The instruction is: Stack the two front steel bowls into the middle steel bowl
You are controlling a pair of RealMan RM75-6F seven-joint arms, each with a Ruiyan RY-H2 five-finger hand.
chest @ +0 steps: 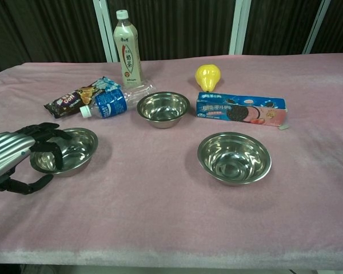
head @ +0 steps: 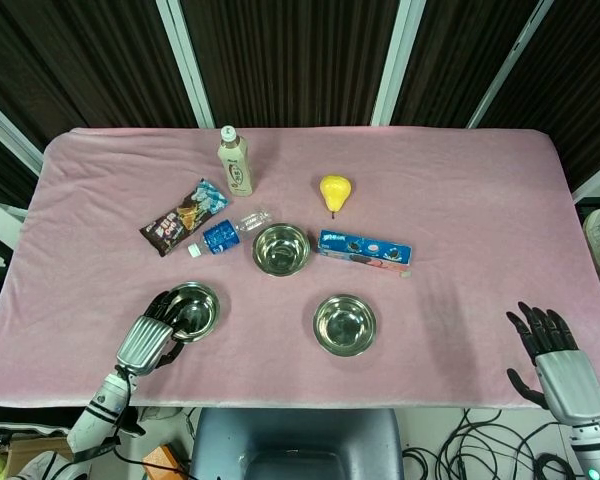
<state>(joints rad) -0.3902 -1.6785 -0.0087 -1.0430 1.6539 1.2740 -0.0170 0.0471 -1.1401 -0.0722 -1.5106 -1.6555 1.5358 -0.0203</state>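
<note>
Pink-covered desk, dark curtains behind. Lower left, left hand curls over the front-left bowl's rim, not lifted yet. Next: carry it to the middle bowl. Front-right bowl waits; right hand is spread, holding nothing.

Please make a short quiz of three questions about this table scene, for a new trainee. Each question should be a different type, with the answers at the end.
1. True or false: the left hand has its fingers over the rim of the front left steel bowl.
2. Multiple choice: what lies directly right of the middle steel bowl? A) the pear B) the cookie box C) the tea bottle
3. Fill in: the right hand holds ____.

Key: 1 true; 2 B; 3 nothing.
</note>
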